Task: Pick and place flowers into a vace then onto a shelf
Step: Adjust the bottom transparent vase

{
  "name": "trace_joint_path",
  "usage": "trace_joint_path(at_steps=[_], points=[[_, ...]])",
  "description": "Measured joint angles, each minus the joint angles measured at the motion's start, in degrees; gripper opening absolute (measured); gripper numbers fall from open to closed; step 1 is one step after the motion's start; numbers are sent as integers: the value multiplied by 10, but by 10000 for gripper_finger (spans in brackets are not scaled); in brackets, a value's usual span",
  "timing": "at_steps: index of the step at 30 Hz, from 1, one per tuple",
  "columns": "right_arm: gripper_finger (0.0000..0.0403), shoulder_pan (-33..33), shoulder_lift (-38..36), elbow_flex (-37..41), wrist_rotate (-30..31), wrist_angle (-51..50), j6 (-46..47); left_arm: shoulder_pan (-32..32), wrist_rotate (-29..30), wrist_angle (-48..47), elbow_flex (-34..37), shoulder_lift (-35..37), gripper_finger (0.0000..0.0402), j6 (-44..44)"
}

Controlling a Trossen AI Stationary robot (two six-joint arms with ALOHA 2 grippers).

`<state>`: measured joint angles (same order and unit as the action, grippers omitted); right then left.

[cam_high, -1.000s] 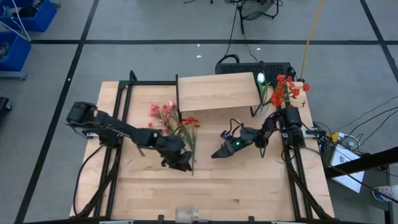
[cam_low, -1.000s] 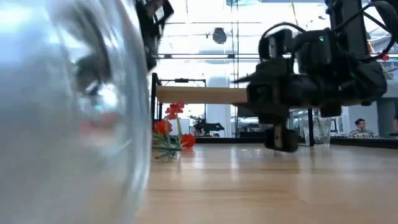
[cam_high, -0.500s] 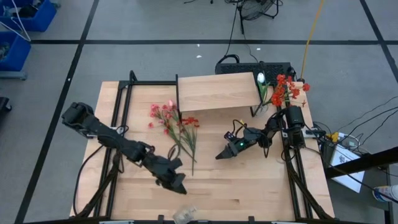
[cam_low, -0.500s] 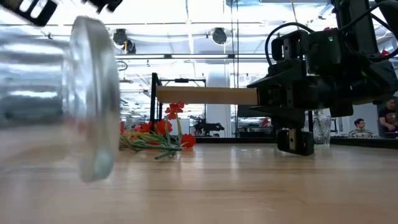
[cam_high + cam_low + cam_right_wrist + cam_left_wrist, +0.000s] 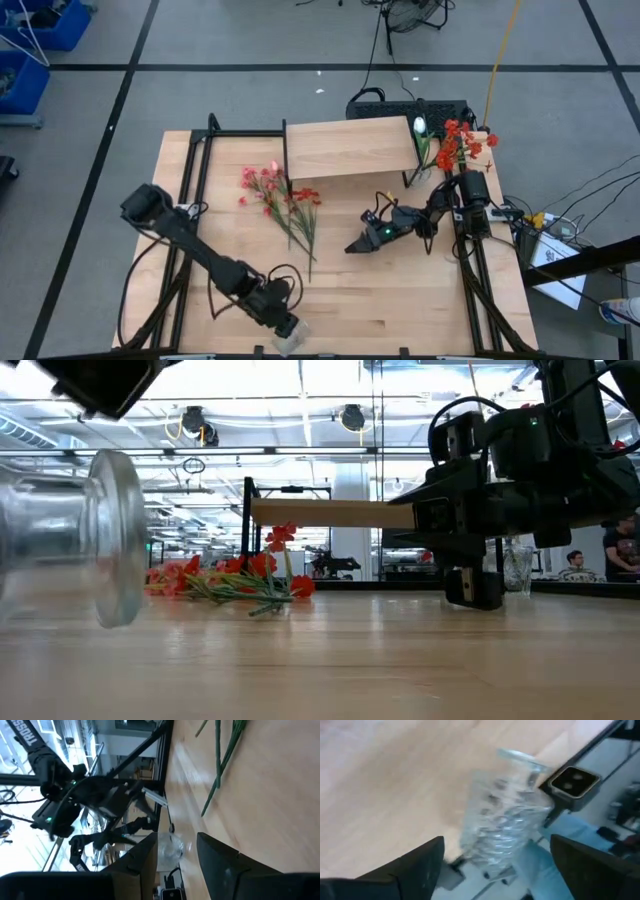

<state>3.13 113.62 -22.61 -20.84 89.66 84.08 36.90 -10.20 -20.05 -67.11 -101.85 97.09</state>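
Lying on its side at the near edge of the wooden surface [image 5: 400, 300]: a clear ribbed glass vase [image 5: 292, 340], flared mouth turned toward the surface's middle in the low view [image 5: 75, 545]. Reaching down to it from the far left corner, the left pincer [image 5: 283, 327], fingers [image 5: 417, 862] spread wide on either side of the glass body [image 5: 502, 830] and not pressed against it, so released rather than gripping. Spread flat on the wood left of centre, just in front of the shelf: long green-stemmed artificial flowers with red and pink blossoms [image 5: 285, 200], stems pointing toward the near edge, untouched by either arm. Standing at the far side of the surface, the small pale-wood shelf on thin black legs [image 5: 350, 147], its top bare. Bunched at the far right corner beside the shelf, more red sprays with a white bud [image 5: 455, 143]. Hovering low over the wood right of centre, the right pincer [image 5: 356, 244], fingers [image 5: 220, 857] a little apart and holding nothing.
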Motion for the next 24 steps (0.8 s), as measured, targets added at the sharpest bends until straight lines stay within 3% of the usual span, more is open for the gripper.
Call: trace_joint_path(at_steps=[4,8,12,15,24], points=[[130,13,0,0,-1,-5,-13,22,25,51,-2,-29,384,26],[130,26,-2,-1,-6,-21,-30,32,62,65,-2,-43,377,71],[130,33,-2,-1,-29,-24,-59,27,65,62,-3,-70,360,78],[130,39,-2,1,-34,-26,-59,19,60,121,-1,-84,350,84],[130,45,-1,2,-36,-28,-68,16,44,158,-24,-132,346,141]])
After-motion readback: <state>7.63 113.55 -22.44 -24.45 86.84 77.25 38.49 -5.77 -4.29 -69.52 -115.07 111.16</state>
